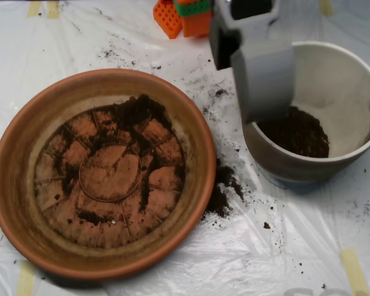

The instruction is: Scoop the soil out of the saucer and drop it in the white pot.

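scoop (263,80): over white pot's (345,92) left rim, can't tell if open | soil (296,131): in pot | saucer (24,142): left side of plastic sheet (172,271), soil crumbs inside | spilled soil between them | cut-off grey letters at bottom right edge

Our scoop (263,83), hanging low

We reach in from the top edge, our grey arm pointing downward, the scoop's smooth shell facing the camera with its lower end dipped down.

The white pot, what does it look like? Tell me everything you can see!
The white pot is round and off-white, greyish outside, with dusty inner walls. It stands upright on the plastic sheet, right of the saucer. Dark soil lies at its bottom. The grey tool reaches over its left rim.
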You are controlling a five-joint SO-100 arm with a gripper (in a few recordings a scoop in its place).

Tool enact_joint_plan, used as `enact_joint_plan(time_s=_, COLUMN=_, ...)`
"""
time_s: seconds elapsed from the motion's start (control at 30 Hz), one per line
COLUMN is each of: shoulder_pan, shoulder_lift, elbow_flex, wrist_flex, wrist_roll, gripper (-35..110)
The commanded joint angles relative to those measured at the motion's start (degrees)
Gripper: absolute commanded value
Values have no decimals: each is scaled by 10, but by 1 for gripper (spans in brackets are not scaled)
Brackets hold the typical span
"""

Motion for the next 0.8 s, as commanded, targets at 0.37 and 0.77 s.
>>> enact_joint_plan(time_s=0.37, shoulder_pan=270, shoulder_lift=68, elbow_flex=333, wrist_flex=-201, wrist_roll=-44, gripper=40)
enact_joint_plan(time_s=0.77, shoulder_pan=371, shoulder_lift=-35, elbow_flex=393, wrist_flex=-279, wrist_roll=-41, gripper=34)
